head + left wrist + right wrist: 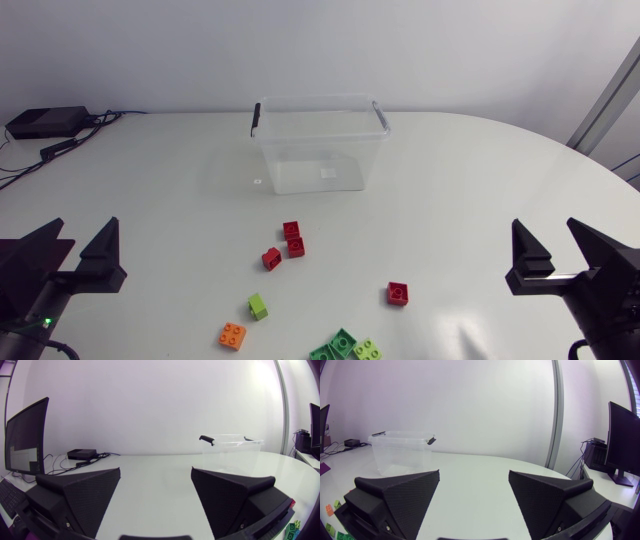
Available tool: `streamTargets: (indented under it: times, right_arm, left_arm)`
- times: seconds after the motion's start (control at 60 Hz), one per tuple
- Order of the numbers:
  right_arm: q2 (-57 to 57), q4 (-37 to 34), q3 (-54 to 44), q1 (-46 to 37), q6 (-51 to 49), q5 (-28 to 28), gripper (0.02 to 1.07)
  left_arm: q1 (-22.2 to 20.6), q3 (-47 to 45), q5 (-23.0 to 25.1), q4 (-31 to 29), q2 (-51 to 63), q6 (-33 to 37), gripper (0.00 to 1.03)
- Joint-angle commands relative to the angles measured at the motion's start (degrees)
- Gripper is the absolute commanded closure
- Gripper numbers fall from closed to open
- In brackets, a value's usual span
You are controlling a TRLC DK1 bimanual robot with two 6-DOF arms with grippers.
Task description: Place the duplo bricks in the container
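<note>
Fingers (103,262) spread on left gripper (88,230), right gripper (545,230); bricks (293,240) outside container (300,160).

Looks like a robotics lab: plain white rounded tabletop (480,190), left gripper (87,226) and right gripper (545,228) at its near corners, small black box (45,123) with cables (103,117) at its far left corner.

The left arm (28,300) comes in low at the near left corner of the table. Its jaws are spread wide and hold nothing, with the tips pointing toward the far side. The right arm (608,285) mirrors it at the near right corner, jaws equally wide and empty. Both wrists sit level.
</note>
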Motion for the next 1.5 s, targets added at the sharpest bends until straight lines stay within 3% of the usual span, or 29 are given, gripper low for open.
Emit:
streamTargets:
  times: [0.0,0.55,0.9,1.15,1.25,1.483]
  right_arm:
    - [-0.2,0.5,-1.4,0.5,0.6,-0.1,0.07]
    - [-0.4,0.6,-0.7,1.5,0.5,-0.1,0.07]
    - [7.5,-3.0,9.8,2.0,0.4,0.0,0.07]
    - [22.6,-6.8,21.2,2.5,0.3,-1.6,0.07]
    - [30.1,-11.5,27.4,2.9,0.3,-2.6,0.07]
    - [42.5,-19.7,37.0,3.1,0.3,-3.8,0.07]
  left_arm:
    - [0.6,-0.9,0.1,0.1,-0.7,-0.9,0.05]
    - [-0.1,0.3,0.1,0.6,-0.8,-0.2,0.05]
    - [-2.2,10.3,0.1,-3.3,5.5,-0.1,0.07]
    - [-3.0,21.6,0.1,-9.8,21.3,0.0,0.07]
    - [-3.6,25.5,0.1,-12.9,27.4,0.5,0.08]
    - [-4.5,39.7,0.0,-26.2,45.5,3.8,0.08]
